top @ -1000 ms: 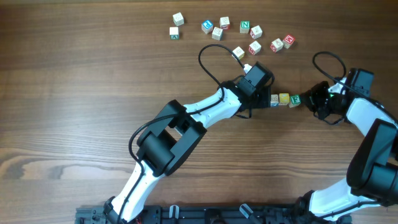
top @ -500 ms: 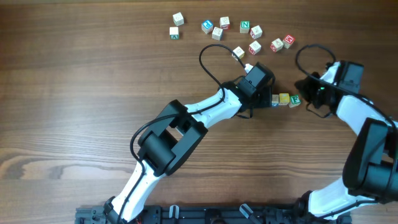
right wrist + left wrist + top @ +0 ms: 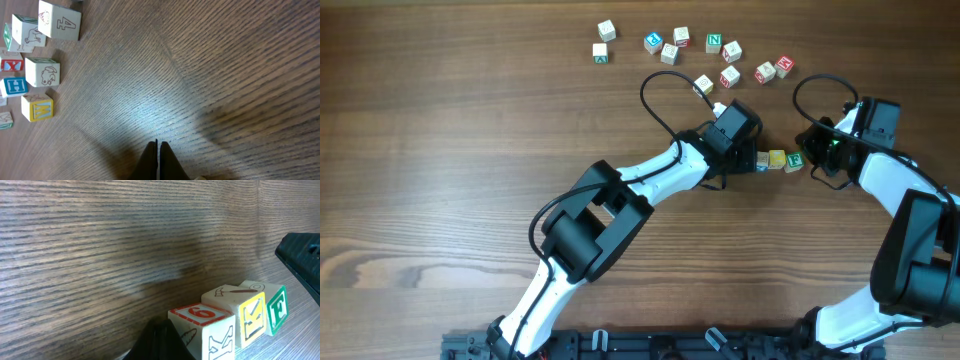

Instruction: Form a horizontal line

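A short row of three small wooden letter cubes lies on the brown wooden desk (image 3: 470, 150): a pale whitish cube (image 3: 205, 330) with a red 6 on top, a yellow cube (image 3: 241, 311) and a cube with a green F (image 3: 274, 307), side by side and touching. The left tool (image 3: 159, 335), fingers pressed together, sits just beside the whitish end. The right tool (image 3: 157, 150), also closed on nothing, hovers over bare wood near the green F end. Loose white letter cubes (image 3: 720, 55) lie scattered well beyond both tools.
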